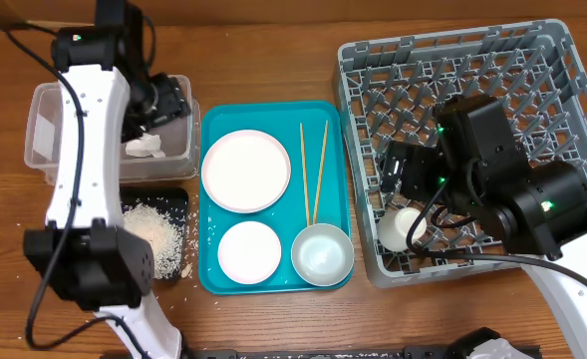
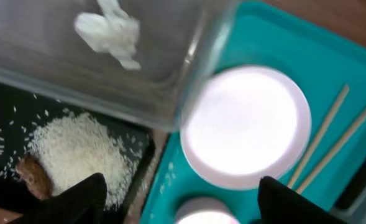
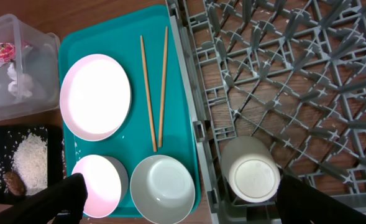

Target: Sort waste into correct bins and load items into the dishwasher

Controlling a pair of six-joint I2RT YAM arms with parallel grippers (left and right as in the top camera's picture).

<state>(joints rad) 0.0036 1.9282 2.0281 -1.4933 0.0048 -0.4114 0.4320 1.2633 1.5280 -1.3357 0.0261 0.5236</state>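
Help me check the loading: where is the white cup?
Overhead view: the cup sits in the grey rack's lower-left corner, just right of the teal tray's pale bowl.

A teal serving tray [image 1: 337, 175] lies near the middle of the worktop [image 1: 263, 50]. The worktop is brown, grained wood.

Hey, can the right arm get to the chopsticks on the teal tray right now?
Probably yes. The chopsticks lie bare on the teal tray with nothing over them, and the right claw hangs open nearby. The dish rack wall beside them might crowd the approach.
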